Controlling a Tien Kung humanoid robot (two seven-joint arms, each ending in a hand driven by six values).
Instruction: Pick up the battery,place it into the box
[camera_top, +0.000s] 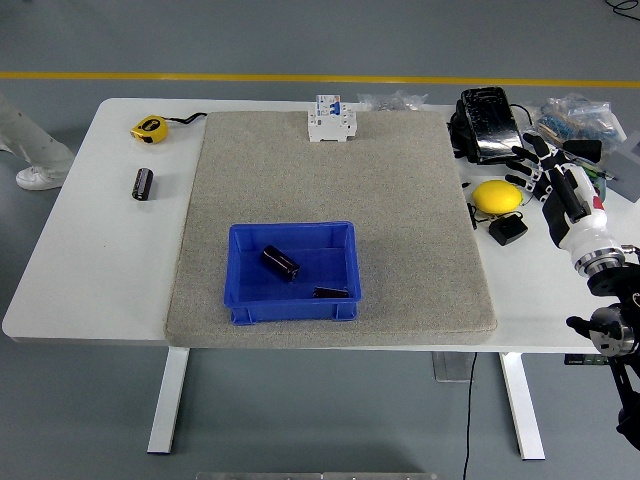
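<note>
Nearest, the blue box sits on the grey mat toward the near edge of the white tabletop, and a dark cylindrical battery lies tilted inside it, with a second dark piece against its near wall. Judging by that, one placement looks done. To the right, the right hand hangs over the tabletop's right side beside a yellow object, fingers spread and empty, well apart from the box. Farther left, another battery stands off the mat near a yellow tape measure; if it counts, it remains to be picked. A white breaker sits at the mat's far edge.
</note>
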